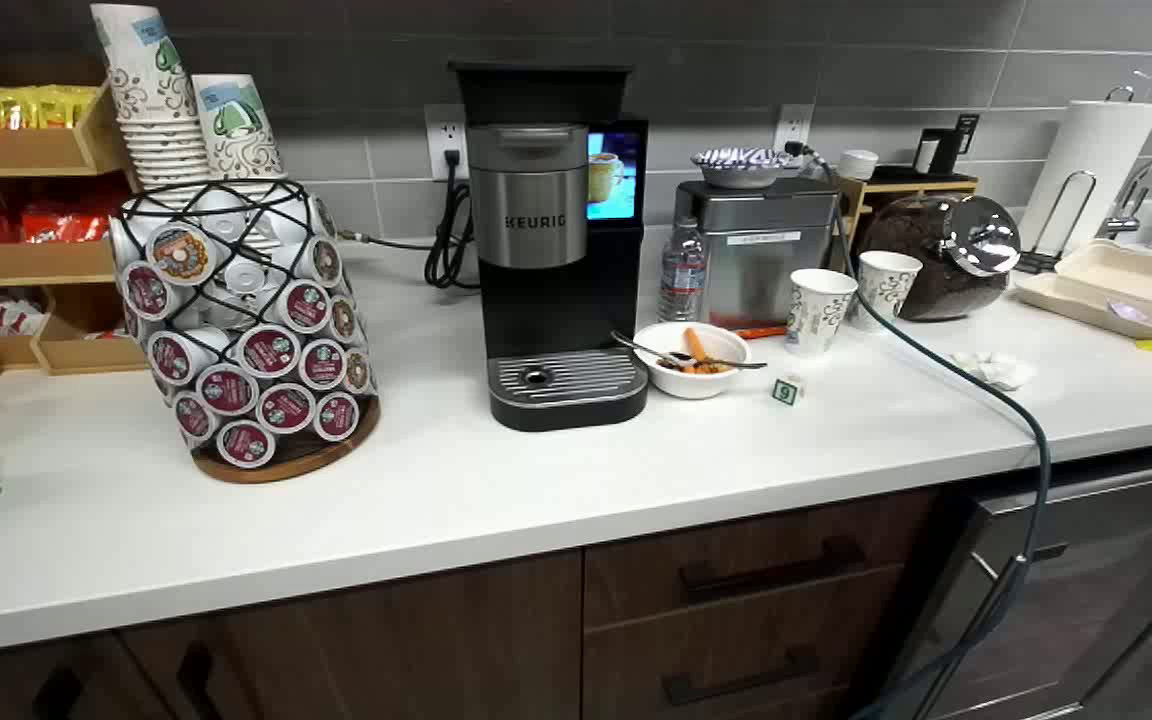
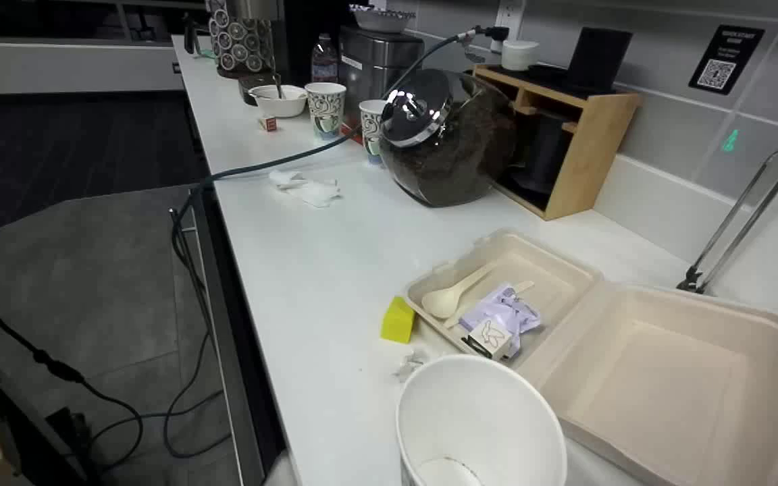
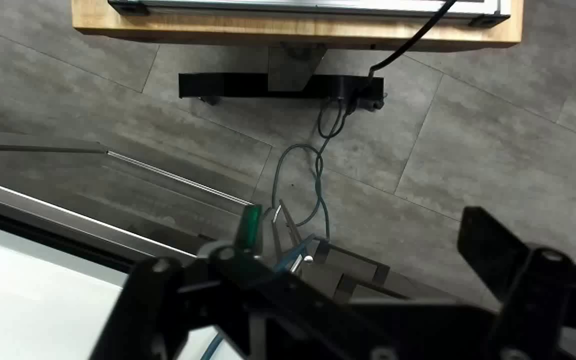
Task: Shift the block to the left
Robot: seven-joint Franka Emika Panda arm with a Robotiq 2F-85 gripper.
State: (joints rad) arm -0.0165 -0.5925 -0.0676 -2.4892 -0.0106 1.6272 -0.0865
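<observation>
claw (image 3: 360, 217): spread, nothing gripped, floor (image 3: 493, 130) behind it in the wrist view. yellow block (image 2: 398, 320), the likely target: lower centre of an exterior view, beside the food container (image 2: 693, 385), contact unclear. risks: a wrong pick, since a small cube (image 2: 267, 124) sits upper left; a tight approach could shove the container or tip the paper cup (image 2: 480, 418) at bottom centre.

White counter (image 2: 321, 277), yellow block (image 2: 398, 321)

Wall tiles (image 2: 672, 128), grey with paler joints. Drawers (image 1: 636, 600), dark brown with wood grain. Paper cups (image 1: 818, 318), white with dark scrolls. Food box (image 2: 699, 378), plain beige; wrapper (image 2: 504, 307), lilac. Long cable (image 1: 1044, 475), dark blue-green. Coffee maker (image 1: 541, 240), black and silver. Floor (image 3: 488, 145), mottled grey. Gripper (image 3: 363, 222), black, with green on 1 fingertip (image 3: 252, 227).
</observation>
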